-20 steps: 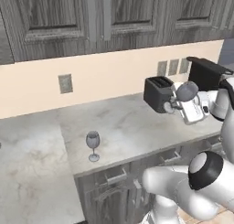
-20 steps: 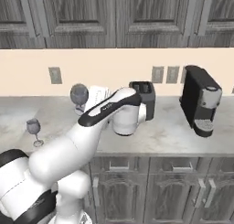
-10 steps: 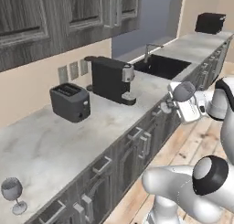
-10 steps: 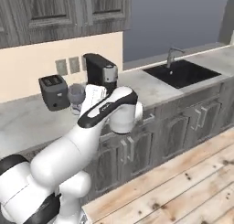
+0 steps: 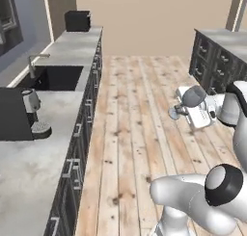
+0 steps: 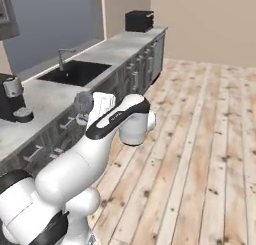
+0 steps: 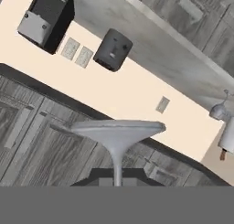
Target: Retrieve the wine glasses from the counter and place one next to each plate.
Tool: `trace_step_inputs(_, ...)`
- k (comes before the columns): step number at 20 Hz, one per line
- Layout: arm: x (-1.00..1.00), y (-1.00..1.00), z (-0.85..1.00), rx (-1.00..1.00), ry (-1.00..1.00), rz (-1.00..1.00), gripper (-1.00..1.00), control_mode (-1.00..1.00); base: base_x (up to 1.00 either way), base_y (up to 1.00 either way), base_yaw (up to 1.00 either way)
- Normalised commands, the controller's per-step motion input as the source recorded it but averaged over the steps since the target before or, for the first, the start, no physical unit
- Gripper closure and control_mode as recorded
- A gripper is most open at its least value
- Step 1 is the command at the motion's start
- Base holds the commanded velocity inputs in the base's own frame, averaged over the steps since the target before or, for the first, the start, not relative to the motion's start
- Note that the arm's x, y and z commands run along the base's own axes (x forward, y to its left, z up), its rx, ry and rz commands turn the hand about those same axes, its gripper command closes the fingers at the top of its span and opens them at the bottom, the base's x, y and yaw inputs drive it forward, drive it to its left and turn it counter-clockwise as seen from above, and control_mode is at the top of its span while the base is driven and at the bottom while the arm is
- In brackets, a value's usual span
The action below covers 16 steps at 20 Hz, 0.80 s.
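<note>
On the far left of the left base view we've got a black coffee machine [image 5: 19, 112] sitting on the pale veined marble counter [image 5: 34, 172], and beyond it a dark sink [image 5: 53, 77] with a slim metal tap [image 5: 34, 62]. Further along, at the counter's far end, a black boxy appliance [image 5: 77, 20]. Moving right over the pale wooden plank floor [image 5: 130, 134], we reach the clear stemmed wine glass [image 5: 189, 99], lying tilted in mid-air, well clear of the counter. The two-finger gripper [image 5: 201, 110] is clamped tight on its stem. In the hand view, we see the glass's round foot [image 7: 118, 129] just past the fingertips.
</note>
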Motion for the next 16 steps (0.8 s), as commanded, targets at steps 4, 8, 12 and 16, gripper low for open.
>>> trace_step_inputs(4, 0.0, 0.0, 0.0, 0.0, 0.0, 0.0, 1.0, 1.0, 0.0, 0.0, -1.0)
trace_step_inputs(8, 0.0, 0.0, 0.0, 0.0, 0.0, 0.0, 1.0, 1.0, 0.0, 0.0, -1.0)
trace_step_inputs(12, 0.0, 0.0, 0.0, 0.0, 0.0, 0.0, 1.0, 1.0, 0.27, 0.05, -0.87)
trace_step_inputs(16, 0.0, 0.0, 0.0, 0.0, 0.0, 0.0, 1.0, 1.0, 0.92, -0.82, -0.32)
